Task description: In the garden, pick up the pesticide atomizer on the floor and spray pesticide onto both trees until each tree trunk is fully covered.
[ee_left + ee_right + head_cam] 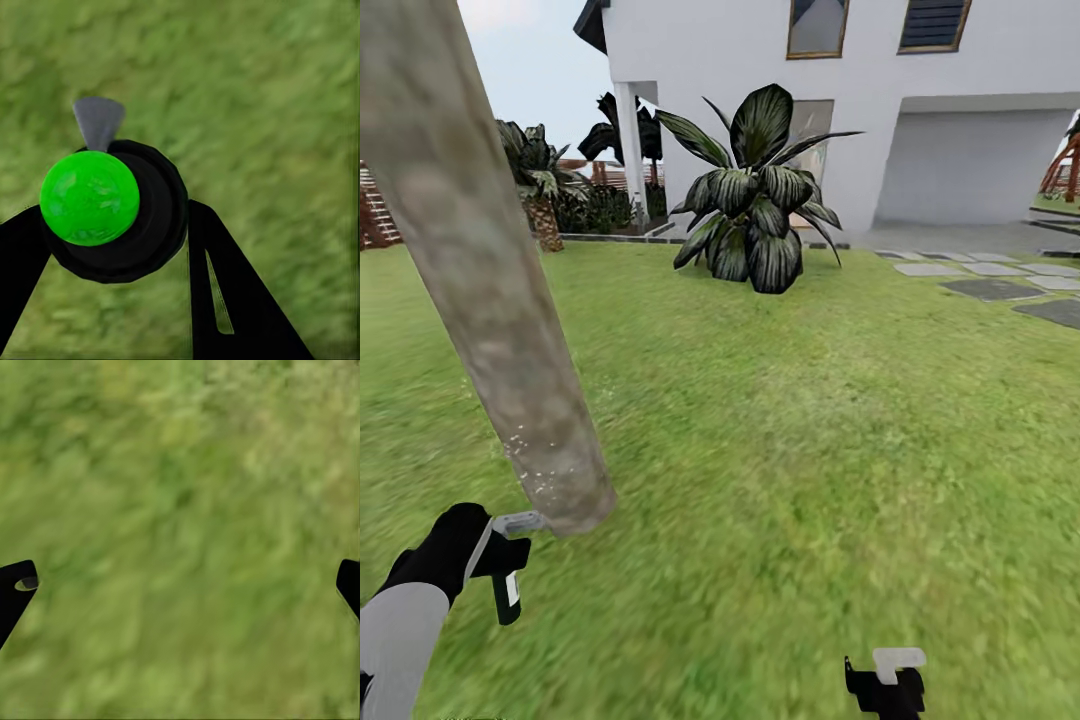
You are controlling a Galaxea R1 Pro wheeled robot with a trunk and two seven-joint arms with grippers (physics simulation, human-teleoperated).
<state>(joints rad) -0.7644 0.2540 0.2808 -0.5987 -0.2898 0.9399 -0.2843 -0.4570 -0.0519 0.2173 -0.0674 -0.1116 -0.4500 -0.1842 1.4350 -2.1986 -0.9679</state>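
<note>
The lawn [810, 430] carries everything here — a wide stretch of mottled green grass running from the near foreground back to a white house [840, 90]. A thick grey-brown tree trunk [480, 270] with greenish patches rises from the grass at the near left, tilted in the head view, its lower part flecked with tiny whitish specks [525, 455]. Farther back, near the house, a broad dark-leaved plant [755, 205] stands in the turf. Grey stepping stones [990, 285] lie flat in the grass at the far right — several slabs, set apart from one another. A short palm [540, 190] stands at the lawn's far left edge.
</note>
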